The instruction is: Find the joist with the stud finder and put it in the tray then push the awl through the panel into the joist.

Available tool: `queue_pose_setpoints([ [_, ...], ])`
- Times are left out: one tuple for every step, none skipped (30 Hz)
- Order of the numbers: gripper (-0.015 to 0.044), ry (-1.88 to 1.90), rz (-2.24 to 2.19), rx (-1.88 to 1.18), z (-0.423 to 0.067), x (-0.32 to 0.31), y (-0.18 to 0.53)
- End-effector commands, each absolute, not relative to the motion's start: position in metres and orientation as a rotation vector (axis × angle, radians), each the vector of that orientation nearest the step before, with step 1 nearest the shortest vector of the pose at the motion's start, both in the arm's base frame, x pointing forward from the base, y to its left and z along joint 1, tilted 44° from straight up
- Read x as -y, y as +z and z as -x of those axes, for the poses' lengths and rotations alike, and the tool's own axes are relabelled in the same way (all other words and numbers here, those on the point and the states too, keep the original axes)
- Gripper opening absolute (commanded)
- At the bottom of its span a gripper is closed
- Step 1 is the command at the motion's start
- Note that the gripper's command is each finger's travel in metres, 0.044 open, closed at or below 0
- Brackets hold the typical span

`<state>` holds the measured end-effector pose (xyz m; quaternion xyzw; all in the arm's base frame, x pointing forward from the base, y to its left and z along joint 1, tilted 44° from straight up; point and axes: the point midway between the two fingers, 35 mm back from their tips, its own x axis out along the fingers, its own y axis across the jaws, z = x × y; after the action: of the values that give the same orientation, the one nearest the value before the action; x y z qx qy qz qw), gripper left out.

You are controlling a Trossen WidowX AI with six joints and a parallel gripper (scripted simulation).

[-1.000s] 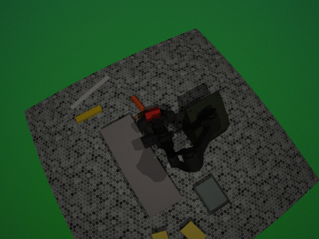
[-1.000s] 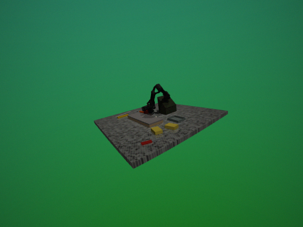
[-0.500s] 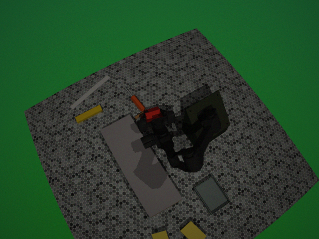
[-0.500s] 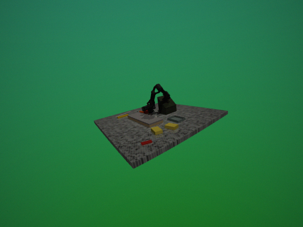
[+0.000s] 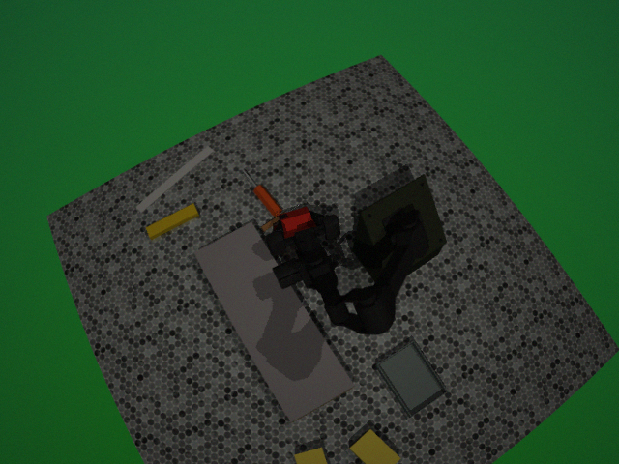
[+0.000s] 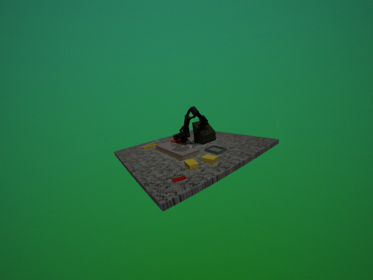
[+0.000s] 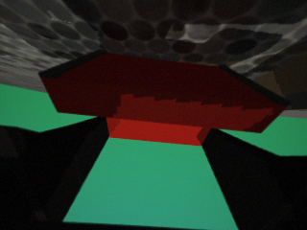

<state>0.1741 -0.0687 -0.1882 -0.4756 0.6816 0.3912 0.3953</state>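
the gripper grips the stud finder between wide-set black fingers, just off the far short end of the pale floor panel. in the wrist view the stud finder is a dark red, flat, six-sided body with a brighter red neck between the fingers; no writing or label can be read on it. beyond it the awl, orange handle and thin grey spike, lies on the speckled table. the grey tray sits well apart, on the panel's other long side. a yellow bar lies farther off.
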Motion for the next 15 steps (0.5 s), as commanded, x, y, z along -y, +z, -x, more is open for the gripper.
queue_pose_setpoints([
  [0.0378,1.006,1.195,-1.712,-0.1750,0.0651,-0.1891],
  [0.0378,1.006,1.195,-1.712,-0.1750,0.0651,-0.1891],
  [0.0378,1.006,1.195,-1.712,-0.1750,0.0651,-0.1891],
  [0.0378,1.006,1.195,-1.712,-0.1750,0.0651,-0.1891],
  [0.0378,1.006,1.195,-1.712,-0.1750,0.0651,-0.1891],
  [0.0378,1.006,1.195,-1.712,-0.1750,0.0651,-0.1891],
  [0.0378,1.006,1.195,-1.712,-0.1750,0.0651,-0.1891],
  [0.0378,1.006,1.195,-1.712,-0.1750,0.0651,-0.1891],
  [0.0378,1.006,1.195,-1.712,-0.1750,0.0651,-0.1891],
  [0.0378,1.006,1.195,-1.712,-0.1750,0.0651,-0.1891],
  [0.0378,1.004,1.197,-1.714,-0.1749,0.0655,-0.1890],
  [0.0378,1.001,1.199,-1.717,-0.1747,0.0662,-0.1888],
  [0.0378,0.998,1.201,-1.721,-0.1745,0.0671,-0.1886],
  [0.0378,0.994,1.204,-1.726,-0.1742,0.0682,-0.1882],
  [0.0378,0.992,1.206,-1.728,-0.1741,0.0686,-0.1881],
])
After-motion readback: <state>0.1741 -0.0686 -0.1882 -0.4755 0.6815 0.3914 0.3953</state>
